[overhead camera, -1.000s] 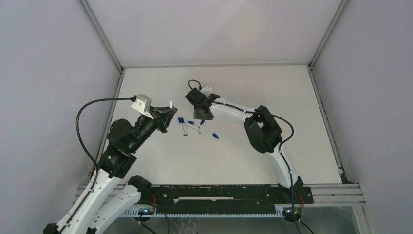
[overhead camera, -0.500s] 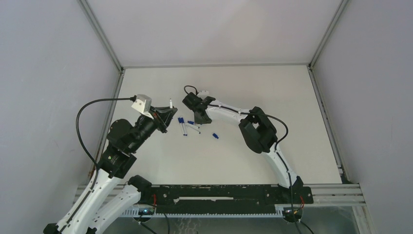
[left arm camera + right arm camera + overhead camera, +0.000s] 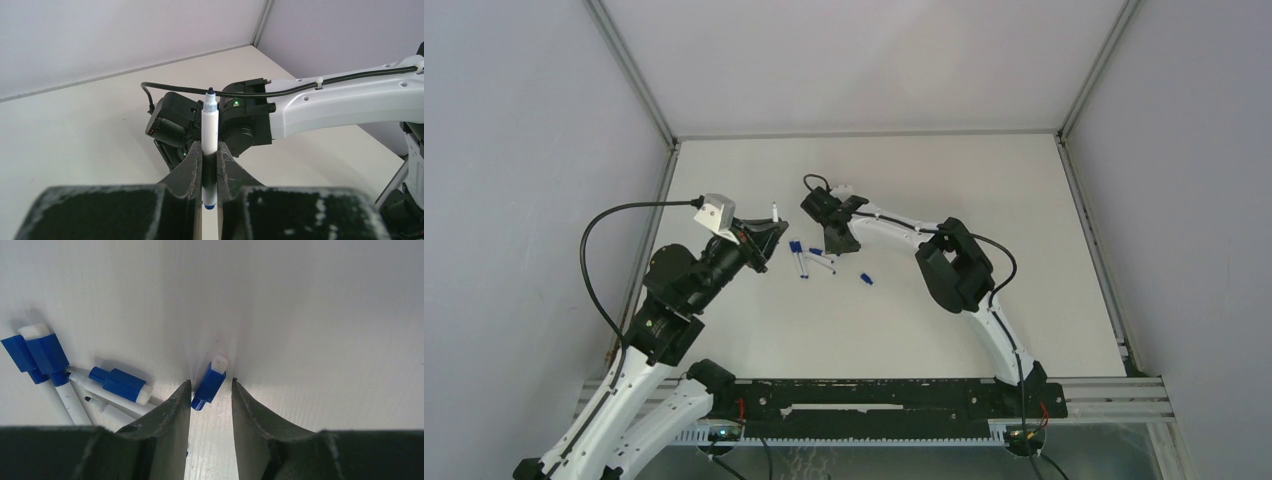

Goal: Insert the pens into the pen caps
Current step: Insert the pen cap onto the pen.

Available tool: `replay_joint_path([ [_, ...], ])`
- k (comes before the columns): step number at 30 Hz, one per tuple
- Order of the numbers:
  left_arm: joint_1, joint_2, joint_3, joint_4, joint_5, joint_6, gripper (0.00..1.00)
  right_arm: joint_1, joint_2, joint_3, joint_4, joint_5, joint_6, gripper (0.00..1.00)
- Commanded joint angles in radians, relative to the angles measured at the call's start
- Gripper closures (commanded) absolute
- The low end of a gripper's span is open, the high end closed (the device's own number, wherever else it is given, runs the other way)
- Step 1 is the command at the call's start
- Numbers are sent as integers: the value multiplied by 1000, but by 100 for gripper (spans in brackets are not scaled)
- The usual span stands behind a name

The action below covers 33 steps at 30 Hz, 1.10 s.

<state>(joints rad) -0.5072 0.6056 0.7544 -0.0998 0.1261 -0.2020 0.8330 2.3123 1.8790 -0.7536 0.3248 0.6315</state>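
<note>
Between right gripper [image 3: 210, 383] jaws — 1 cap [image 3: 209, 384].

Table [image 3: 984, 180]: white, matte | walls [image 3: 514, 150]: plain pale grey – three sides | corner posts [image 3: 630, 70]: metal | light: even, soft

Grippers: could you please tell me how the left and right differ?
The left gripper is shut on a pen; the right gripper is open. The left is raised off the table; the right is down at it, straddling a cap. Both have dark fingers.
</note>
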Motion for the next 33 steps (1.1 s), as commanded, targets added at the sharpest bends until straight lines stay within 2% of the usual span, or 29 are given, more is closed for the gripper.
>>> replay_joint_path([
  [1,7,-11,-9,35,7,10,100,-13,26,38,-16,8,-30,58],
  [20,7,-8,-9,35,4,12,100,-33,61,57,-20,-3,-52,62],
  [33,7,-4,-9,37,9,12,100,-42,53,49,-9,-10,-91,79],
])
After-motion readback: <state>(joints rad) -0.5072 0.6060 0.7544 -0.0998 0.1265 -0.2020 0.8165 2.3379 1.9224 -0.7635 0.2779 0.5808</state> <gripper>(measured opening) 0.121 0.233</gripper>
